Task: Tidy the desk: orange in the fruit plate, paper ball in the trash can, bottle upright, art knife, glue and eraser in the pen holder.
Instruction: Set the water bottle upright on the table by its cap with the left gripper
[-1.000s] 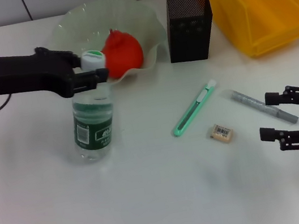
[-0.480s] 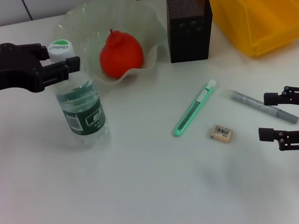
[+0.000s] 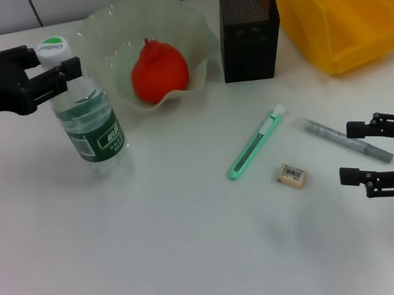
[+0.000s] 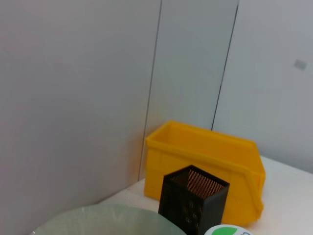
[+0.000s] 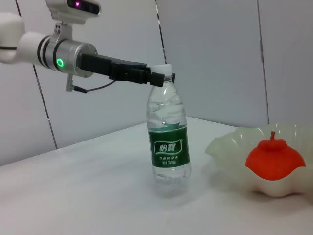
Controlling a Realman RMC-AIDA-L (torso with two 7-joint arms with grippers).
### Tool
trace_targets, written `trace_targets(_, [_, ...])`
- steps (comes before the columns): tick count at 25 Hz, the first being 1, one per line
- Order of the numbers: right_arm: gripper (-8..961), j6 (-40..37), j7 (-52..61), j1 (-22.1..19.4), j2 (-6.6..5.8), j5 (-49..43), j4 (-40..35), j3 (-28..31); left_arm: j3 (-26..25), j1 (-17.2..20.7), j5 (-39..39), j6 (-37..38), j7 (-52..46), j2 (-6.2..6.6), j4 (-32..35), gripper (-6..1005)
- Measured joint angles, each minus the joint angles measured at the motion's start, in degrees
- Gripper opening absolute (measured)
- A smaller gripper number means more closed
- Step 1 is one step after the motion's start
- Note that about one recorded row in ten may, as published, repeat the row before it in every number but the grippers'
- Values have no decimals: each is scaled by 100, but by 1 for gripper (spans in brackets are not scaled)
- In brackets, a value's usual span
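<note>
The left gripper (image 3: 55, 65) is clenched on the neck of the bottle (image 3: 89, 124), just under the white-green cap, at the left side of the desk (image 3: 163, 259). The bottle stands on its base, close to upright, just beside the fruit plate (image 3: 183, 21); the right wrist view shows its base on the tabletop. The step in hand is judged to be the bottle-upright step, near completion. The next move calls for releasing the neck without tipping the bottle, then drawing the arm clear. The orange (image 3: 159, 70) already lies in the fruit plate. The art knife (image 3: 255, 144), the eraser (image 3: 291, 174) and the glue (image 3: 345, 140) lie loose on the desk in front of the pen holder (image 3: 249, 31), none yet stowed. The right gripper (image 3: 368, 153) hovers with its fingers spread apart, just beside the glue and not touching it. The trash can (image 3: 360, 37) stands behind at the right; no paper ball shows.
</note>
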Motion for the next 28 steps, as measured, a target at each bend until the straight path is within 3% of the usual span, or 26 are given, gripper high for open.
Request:
trace_targets(9, [797,0,1,-1,0,-6,0,0,-106,-45,-299,-90,1060,-5,-661,442])
trace_targets(28, [796,-61,14,-16,0,-1,-14,3,-78,-207,-307,-614,1388,1,-1210,441])
